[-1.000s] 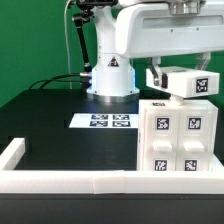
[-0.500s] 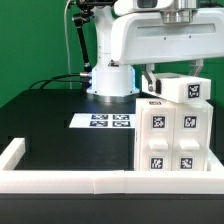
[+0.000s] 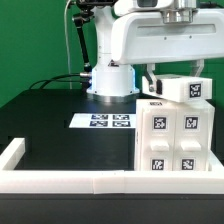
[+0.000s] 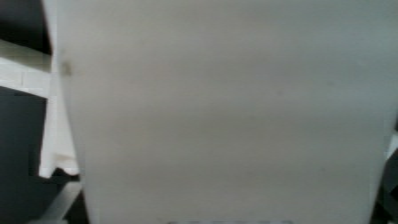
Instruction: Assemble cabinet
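Observation:
The cabinet body (image 3: 178,138), a white upright box with several square tags on its front, stands at the exterior view's right by the front rim. My gripper (image 3: 175,72) hangs just above it. Its dark fingers (image 3: 149,77) flank a smaller white tagged block (image 3: 180,88), which it holds low over the body's top. I cannot tell whether the block touches the body. In the wrist view a plain white surface (image 4: 222,110) fills nearly the whole picture and hides the jaws.
The marker board (image 3: 103,121) lies flat on the black table in the middle. The arm's white base (image 3: 110,80) stands behind it with cables at its left. A low white rim (image 3: 60,178) edges the table's front and left.
Over the last second the gripper and the white block moved down and toward the exterior view's left, closer to the cabinet body's top. In the last half second the block and the cabinet body shifted slightly to the right.

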